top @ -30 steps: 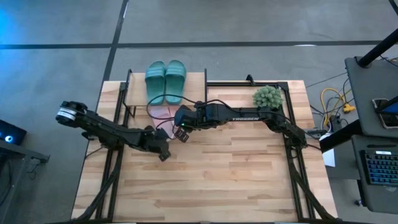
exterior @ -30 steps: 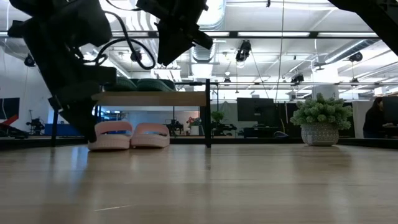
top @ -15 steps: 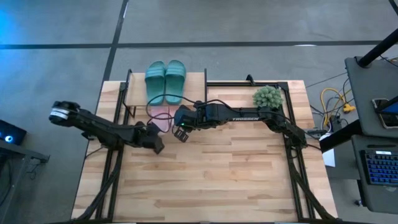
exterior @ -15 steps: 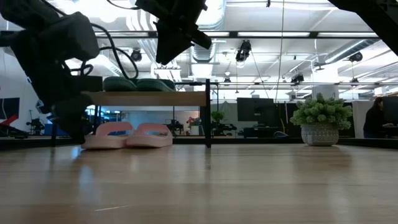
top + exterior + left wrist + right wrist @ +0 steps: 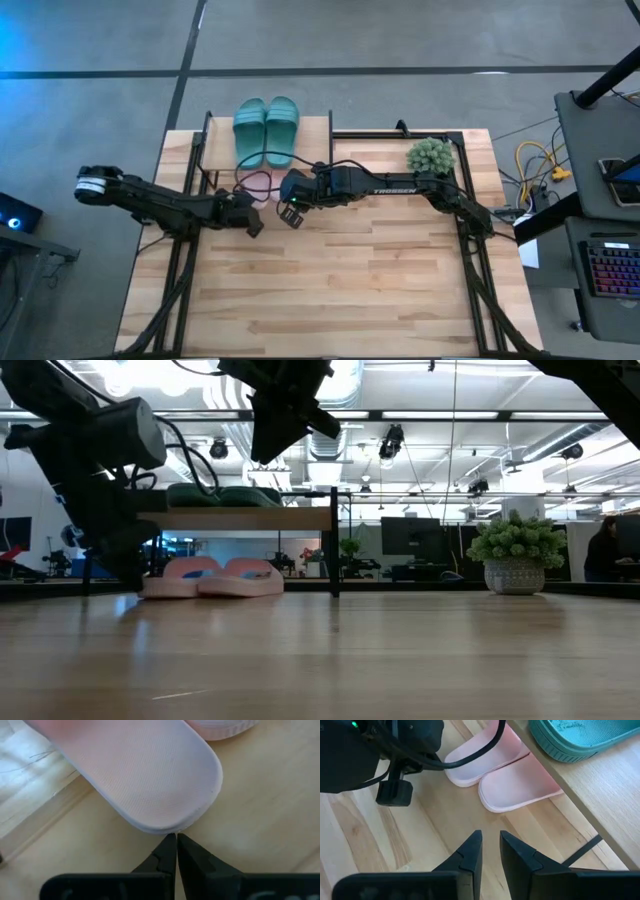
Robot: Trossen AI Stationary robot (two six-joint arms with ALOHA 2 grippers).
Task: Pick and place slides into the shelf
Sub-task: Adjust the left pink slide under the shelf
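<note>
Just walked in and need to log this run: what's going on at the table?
A two-armed robot is putting slides on a small shelf. The teal pair already sits on the top board. The pink pair lies on the table under it, heels poking out. The left pincer, shut, is at the heel of one pink slide, seemingly nudging it in. The right pincer hovers just in front, slightly open and empty.

The wooden bench (image 5: 380, 280) carries the shelf (image 5: 310, 135), the pink slides (image 5: 215, 577) beneath it, and a potted plant (image 5: 431, 155); teal slides (image 5: 266, 128) lie on the shelf's top board.
</note>
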